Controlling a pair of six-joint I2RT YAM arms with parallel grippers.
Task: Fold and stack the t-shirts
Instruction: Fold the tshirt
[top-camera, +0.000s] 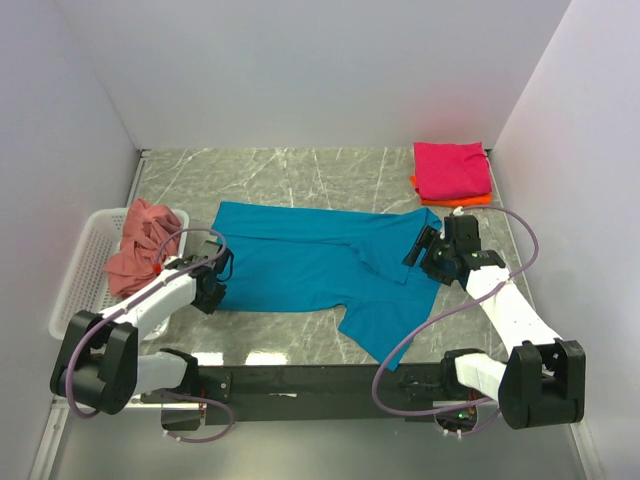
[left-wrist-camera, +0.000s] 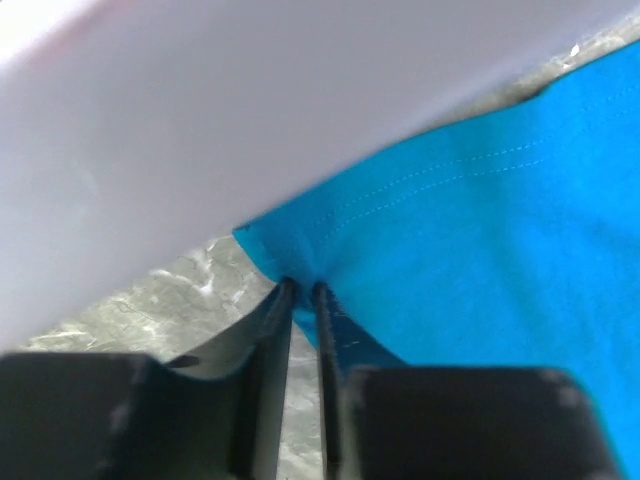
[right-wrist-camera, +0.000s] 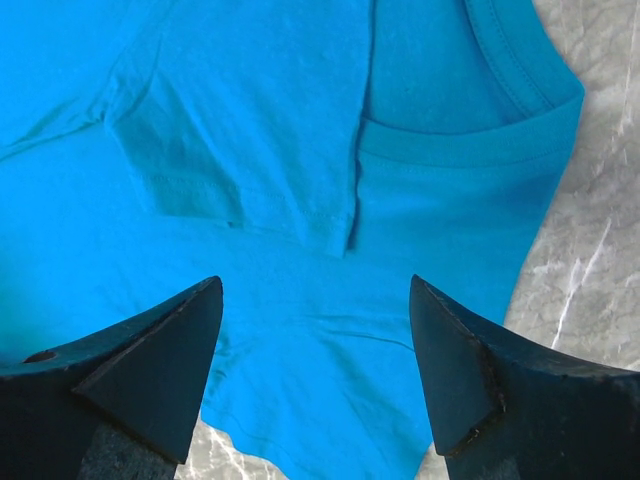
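Held the left gripper (left-wrist-camera: 300, 288) pinched almost flat on the hem corner of the teal-blue t-shirt (top-camera: 300, 265), cloth caught between the jaws. Spread the right gripper (right-wrist-camera: 315, 285) wide, gripping nothing, poised just over the collar end. Found the shirt flat between the two on the table (top-camera: 300, 165), long axis running left to right, hem leftward, neck rightward, near sleeve (top-camera: 385, 325) jutting toward the bases. Judged the right arm nearer that sleeve. Noted the magenta t-shirt (top-camera: 452, 170) atop the orange t-shirt (top-camera: 450, 202) far right, almost touching the teal-blue one, and the salmon-pink t-shirt (top-camera: 140, 245) in the basket (top-camera: 85, 270).
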